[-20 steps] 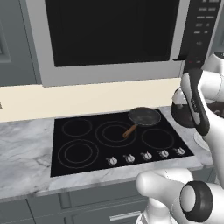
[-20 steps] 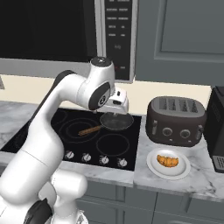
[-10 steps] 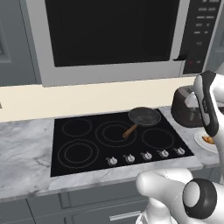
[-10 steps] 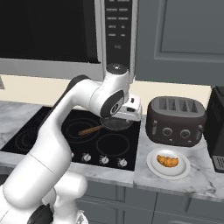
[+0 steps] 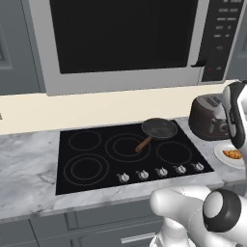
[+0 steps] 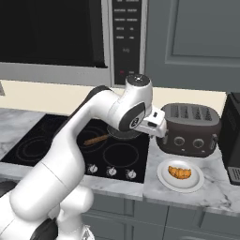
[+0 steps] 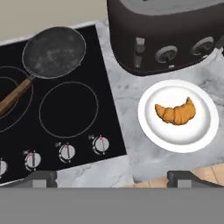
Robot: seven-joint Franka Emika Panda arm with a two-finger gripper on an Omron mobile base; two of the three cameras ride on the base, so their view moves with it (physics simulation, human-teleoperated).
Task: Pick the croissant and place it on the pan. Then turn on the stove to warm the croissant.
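The croissant [image 7: 176, 112] lies on a round white plate [image 7: 151, 131] on the marble counter, right of the stove [image 7: 65, 109] and in front of a toaster. In the right base view the croissant [image 6: 179, 172] sits below and to the right of my hand. My gripper [image 7: 114, 178] is open and holds nothing, hovering above the counter's front edge between the knobs and the plate. The dark pan [image 7: 54, 51] with its wooden handle [image 7: 15, 98] rests on the stove's rear right burner [image 5: 159, 128]. A row of silver knobs [image 7: 67, 152] runs along the stove's front.
A dark toaster [image 6: 190, 129] stands just behind the plate [image 6: 164, 180]. A black appliance [image 6: 233, 136] sits at the far right of the counter. The microwave [image 5: 125, 38] hangs over the stove. Marble counter [image 5: 29, 164] extends to the stove's left.
My arm has swung right, from above the pan to over the counter by the toaster and plate. The gripper stayed open; pan and croissant have not moved.
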